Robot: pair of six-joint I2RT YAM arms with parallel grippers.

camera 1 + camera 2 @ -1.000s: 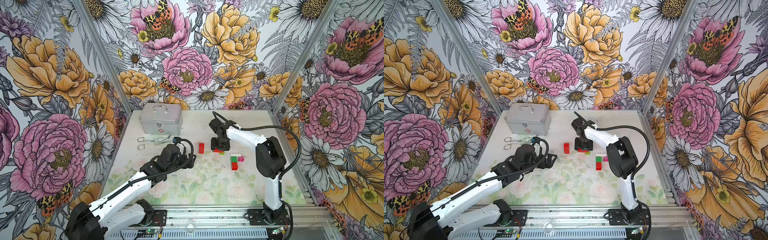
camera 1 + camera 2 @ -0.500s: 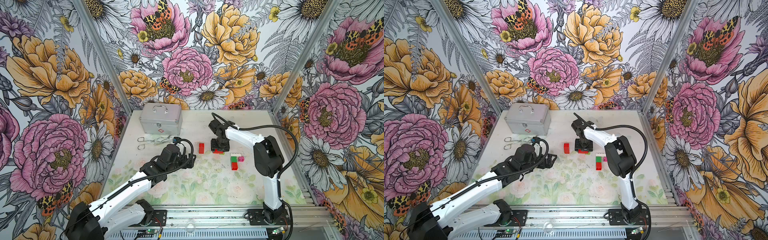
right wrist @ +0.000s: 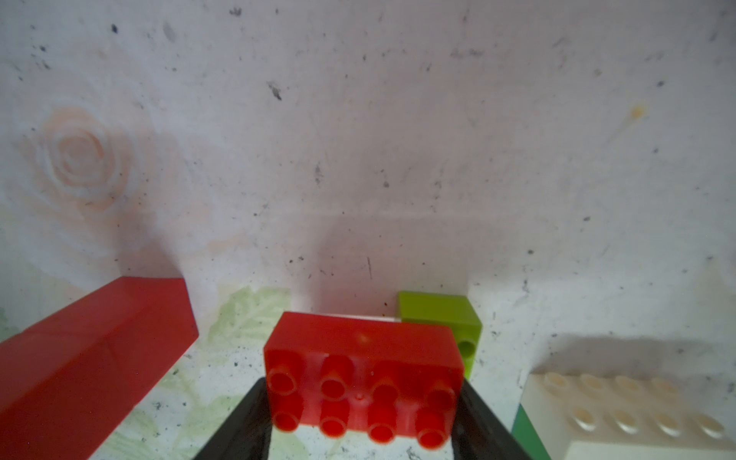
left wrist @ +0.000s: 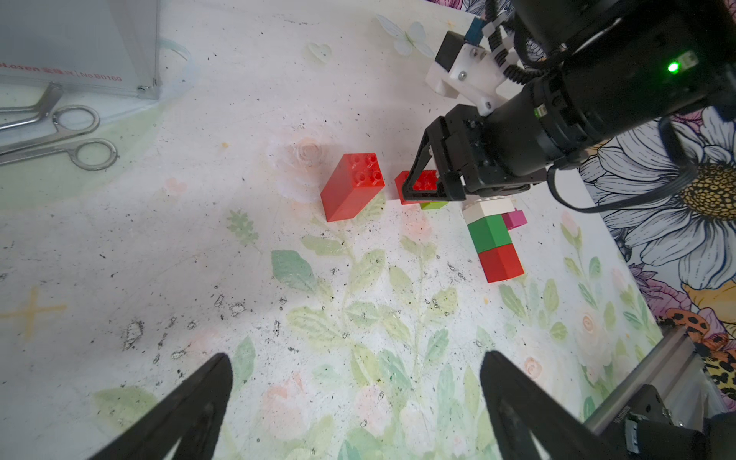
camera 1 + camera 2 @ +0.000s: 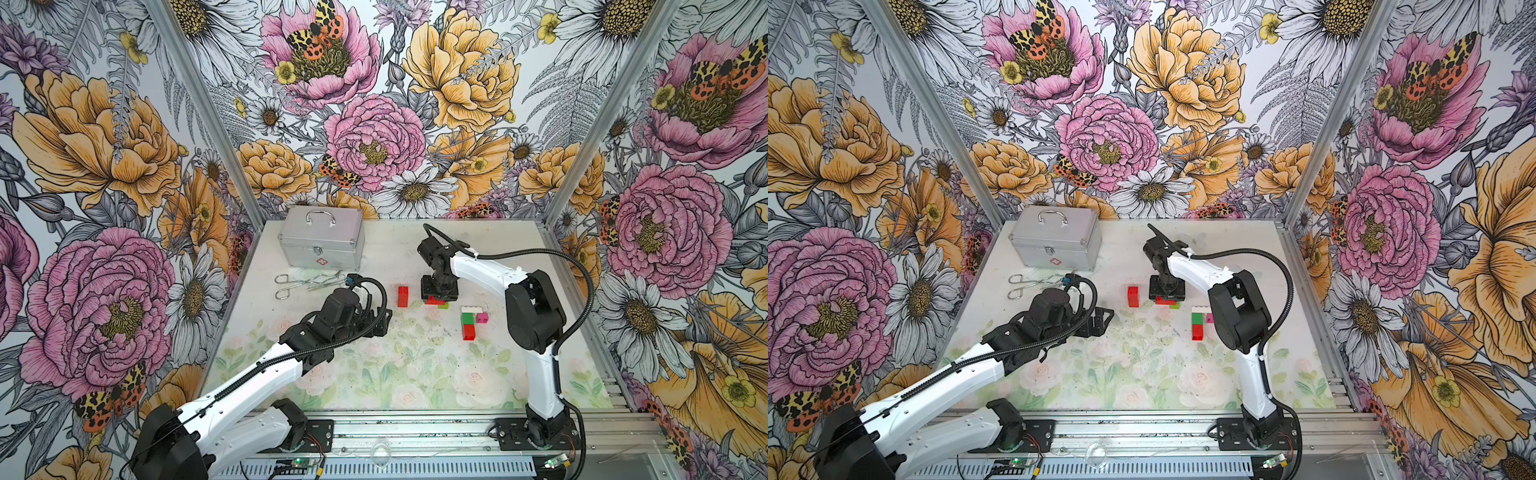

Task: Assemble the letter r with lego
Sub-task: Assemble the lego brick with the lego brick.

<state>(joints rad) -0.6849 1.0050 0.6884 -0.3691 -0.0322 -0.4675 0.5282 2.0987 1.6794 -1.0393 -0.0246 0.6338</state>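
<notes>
Right tool (image 3: 360,398) grips a red brick (image 3: 360,354), left tool (image 4: 356,358) gapes wide; case (image 4: 79,40) reads "No.80169".

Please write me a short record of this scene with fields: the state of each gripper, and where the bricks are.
Left gripper: open, empty, away from the bricks
Right gripper: shut on a red brick
Lime brick: close beside the held brick
Tall red block: standing alone between the two grippers
Joined piece: white, green and red in a row, pink at the side, lying flat
Back corner: metal case, scissors in front of it
</notes>
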